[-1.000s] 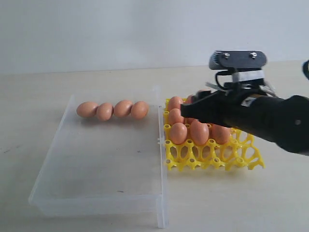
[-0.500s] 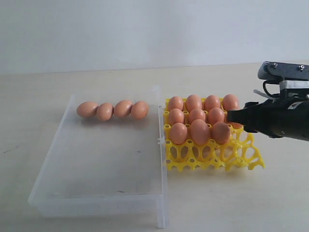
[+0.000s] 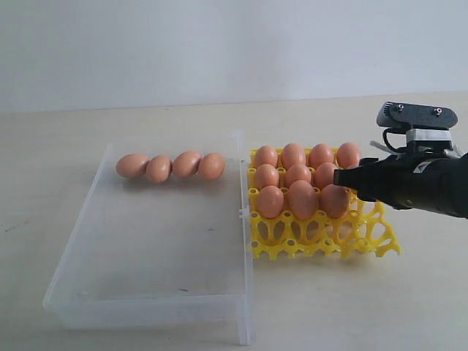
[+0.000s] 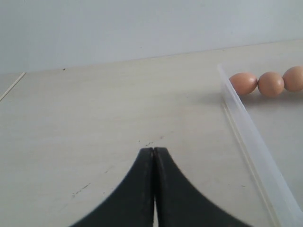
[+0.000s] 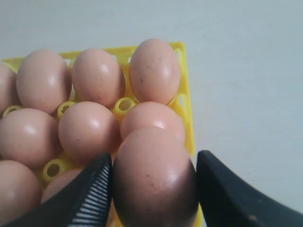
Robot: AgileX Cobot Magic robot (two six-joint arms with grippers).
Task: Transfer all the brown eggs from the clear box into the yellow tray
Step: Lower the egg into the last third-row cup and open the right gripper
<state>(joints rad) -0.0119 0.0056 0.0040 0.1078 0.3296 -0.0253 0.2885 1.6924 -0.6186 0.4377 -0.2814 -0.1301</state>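
Step in hand: by my reading the right gripper [image 3: 341, 178] is finishing a drop-off at the yellow tray [image 3: 322, 243], with one egg [image 5: 154, 182] sitting between its fingers
Right gripper: its jaws are standing part open, with a ribbed pad [image 5: 97, 189] on either side of the shell, so it is looking like a clamp, not a loose straddle
Where that egg is: it is held just above the tray's right edge, with bare table [image 3: 329, 307] just beside it and other eggs crowding close beyond it (the exterior view is hiding it behind the gripper)
Tray count: ten eggs [image 3: 302, 199] are showing in three rows at the back, and the front cups are standing empty
Left in the box: four eggs [image 3: 186, 164] are lying in a touching row along the far wall of the clear box [image 3: 146, 307], well apart from the right gripper
Left gripper [image 4: 154, 151]: it is hovering pinched together and holding nothing, over the table just outside the box wall
Next move: it is calling for lowering the egg into the tray and letting go, then a straight lift clear of the packed neighbours, then a reach across the tray to the nearest egg in the row, with the jaws wide and coming down on either side, since round shells are likely rolling easily on that smooth floor
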